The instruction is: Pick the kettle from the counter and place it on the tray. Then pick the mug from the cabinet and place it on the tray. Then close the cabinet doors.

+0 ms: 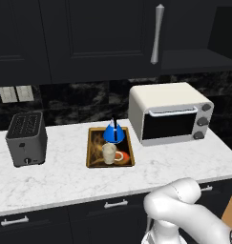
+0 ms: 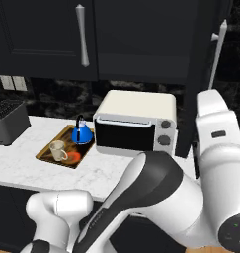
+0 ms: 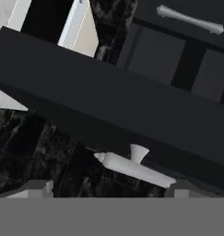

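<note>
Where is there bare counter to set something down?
Free: the counter between toaster and tray, and the front strip below tray and toaster oven. Crowded: the tray, with kettle and mug, close beside the oven.

Marble counter (image 1: 65, 176): toaster (image 1: 26, 138) left, tray (image 1: 91, 159) centre, toaster oven (image 1: 170, 113) right.

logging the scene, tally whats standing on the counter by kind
kettle: 1
mug: 1
tray: 1
toaster: 1
toaster oven: 1
total: 5
</note>
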